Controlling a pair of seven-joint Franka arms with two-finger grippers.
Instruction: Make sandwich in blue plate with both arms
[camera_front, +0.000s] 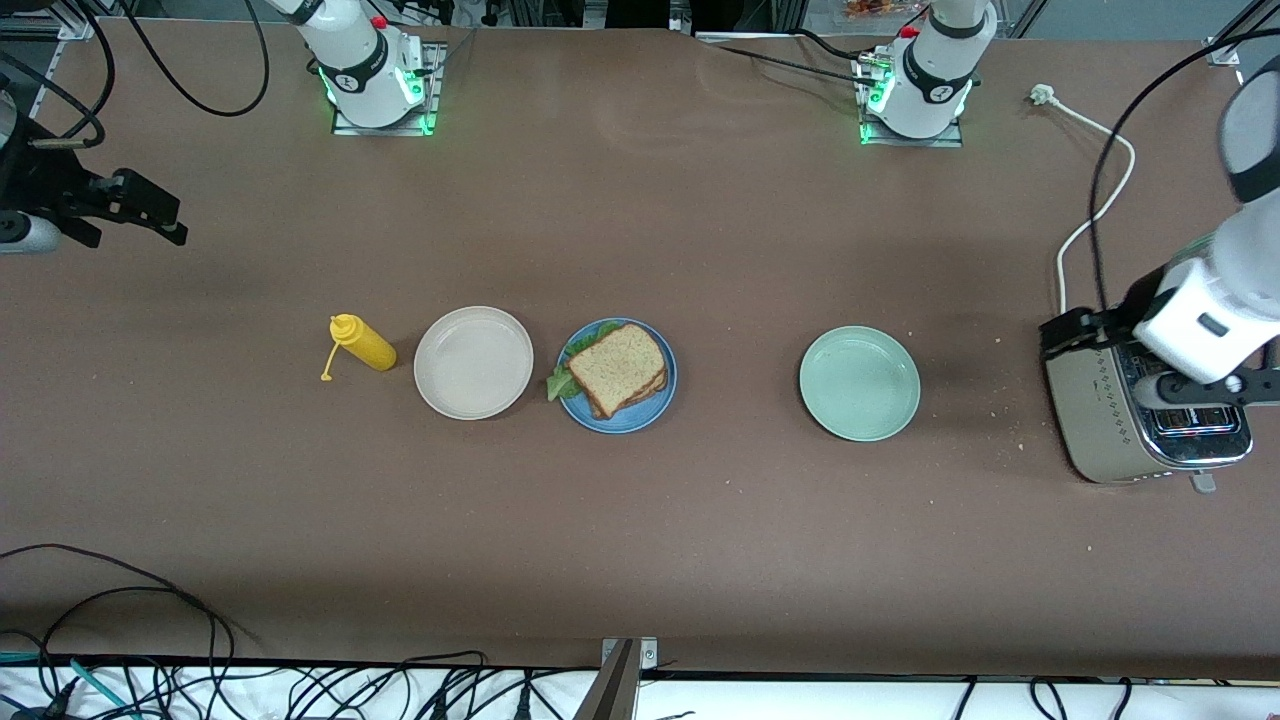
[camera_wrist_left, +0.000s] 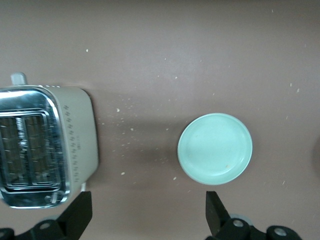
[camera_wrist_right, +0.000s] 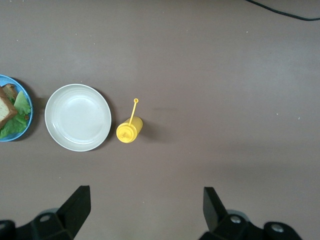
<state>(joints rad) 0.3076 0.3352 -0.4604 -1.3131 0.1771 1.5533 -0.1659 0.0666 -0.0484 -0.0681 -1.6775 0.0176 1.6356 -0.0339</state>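
Note:
The sandwich (camera_front: 620, 368), two brown toast slices with green lettuce (camera_front: 562, 383) sticking out between them, lies on the blue plate (camera_front: 640, 418) in the middle of the table. Its edge also shows in the right wrist view (camera_wrist_right: 6, 110), on the blue plate (camera_wrist_right: 26, 102). My right gripper (camera_front: 150, 210) hangs open and empty high over bare table at the right arm's end (camera_wrist_right: 145, 212). My left gripper (camera_front: 1085, 330) is open and empty over the table beside the toaster (camera_wrist_left: 149, 215).
A cream plate (camera_front: 473, 362) and a yellow squeeze bottle (camera_front: 365, 343) lie beside the blue plate toward the right arm's end. A mint-green plate (camera_front: 859, 382) and a silver toaster (camera_front: 1120, 420) lie toward the left arm's end, with crumbs between them. A white cable (camera_front: 1095, 210) runs to the toaster.

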